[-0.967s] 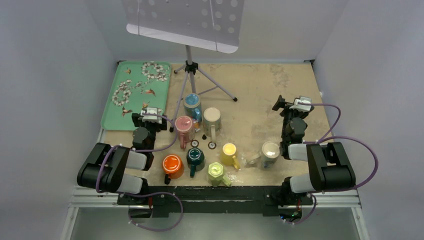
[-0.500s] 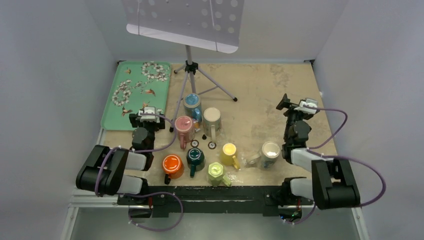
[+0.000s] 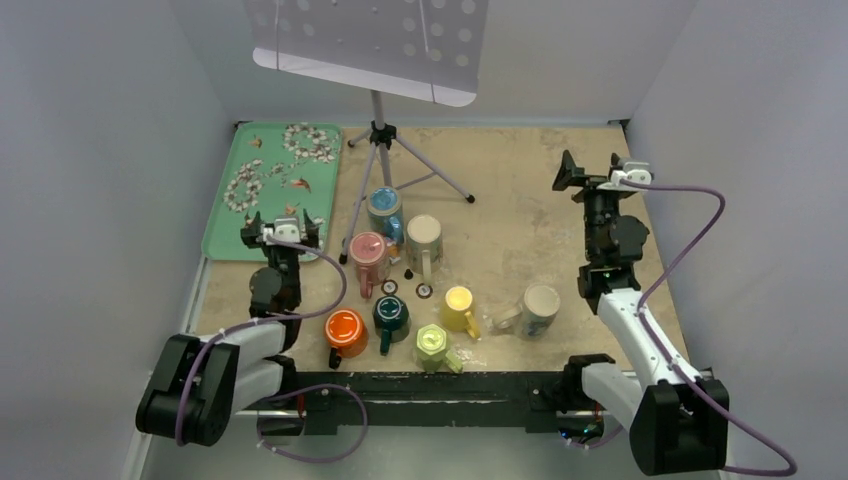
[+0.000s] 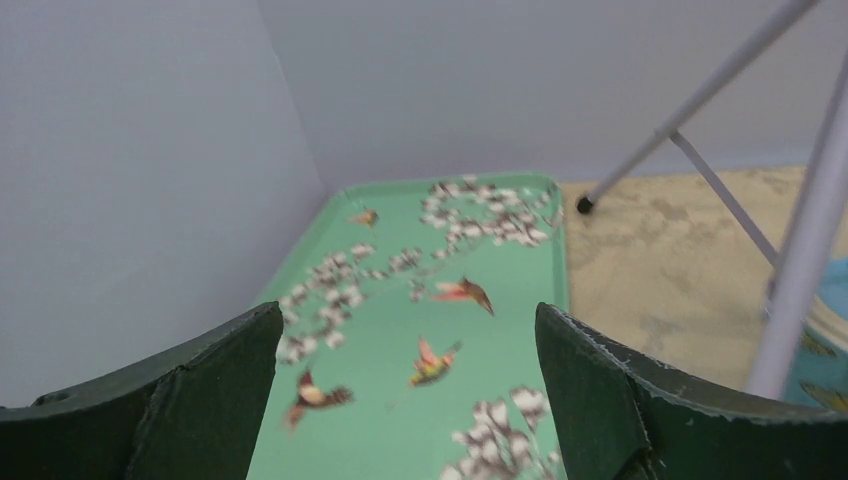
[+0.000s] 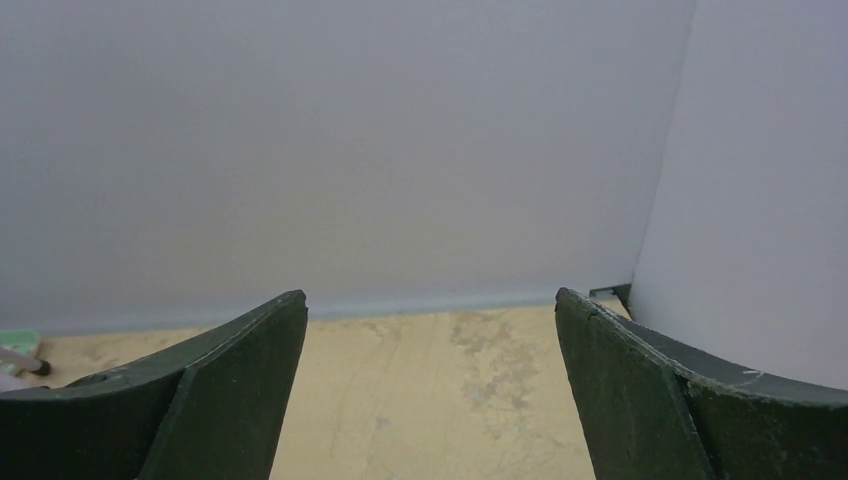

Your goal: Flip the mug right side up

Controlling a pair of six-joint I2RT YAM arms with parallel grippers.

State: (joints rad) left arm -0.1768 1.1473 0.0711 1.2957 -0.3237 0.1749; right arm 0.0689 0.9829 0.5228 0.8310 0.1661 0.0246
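Several mugs stand in a cluster at the table's front middle. A light green hexagonal mug (image 3: 431, 345) near the front edge looks bottom up. The orange (image 3: 343, 329), dark green (image 3: 391, 314), yellow (image 3: 459, 302), pink (image 3: 369, 253), blue (image 3: 384, 206) and white patterned (image 3: 540, 306) mugs show open mouths; I cannot tell for the cream mug (image 3: 423, 237). My left gripper (image 3: 281, 229) is open and empty over the tray's near right corner, also in the left wrist view (image 4: 410, 400). My right gripper (image 3: 598, 178) is open and empty at the back right, far from the mugs, also in the right wrist view (image 5: 430, 390).
A green flowered tray (image 3: 270, 185) lies at the back left and shows in the lower middle of the left wrist view (image 4: 400, 290). A music stand's tripod (image 3: 380, 135) stands behind the mugs, one leg (image 4: 800, 280) close to my left gripper's right. Grey walls enclose the table.
My right arm has stretched out and its gripper has moved toward the back of the table. My left gripper has shifted a little left over the tray corner. The mugs have not moved.
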